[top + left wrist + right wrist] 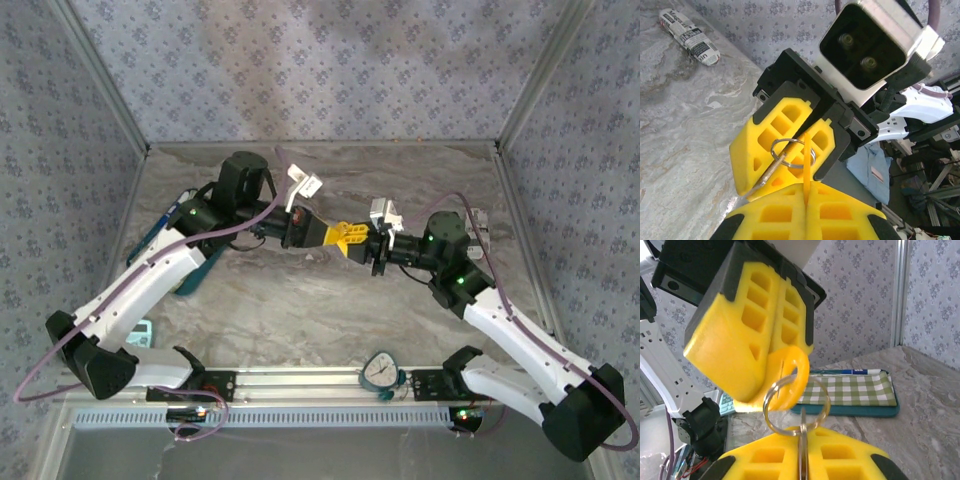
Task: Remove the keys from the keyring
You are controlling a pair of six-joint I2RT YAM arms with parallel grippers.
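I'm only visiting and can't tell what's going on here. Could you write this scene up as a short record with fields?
Left claw: shut on the round yellow plastic key head
Right claw: shut, apparently on the thin silvery metal shaft beside the ring
Thin silvery metal keyring: hanging between the two claws, threaded through the key head
Setting: both claws meet in mid-air above the grey marbled table
Progress: key not yet off the ring

White shells (150,275) cover both arms (505,320) between black joints (243,175) and black bases (95,365). Purple cables (232,235) loop along them. The finger pads (772,137) are yellow, with square holes.
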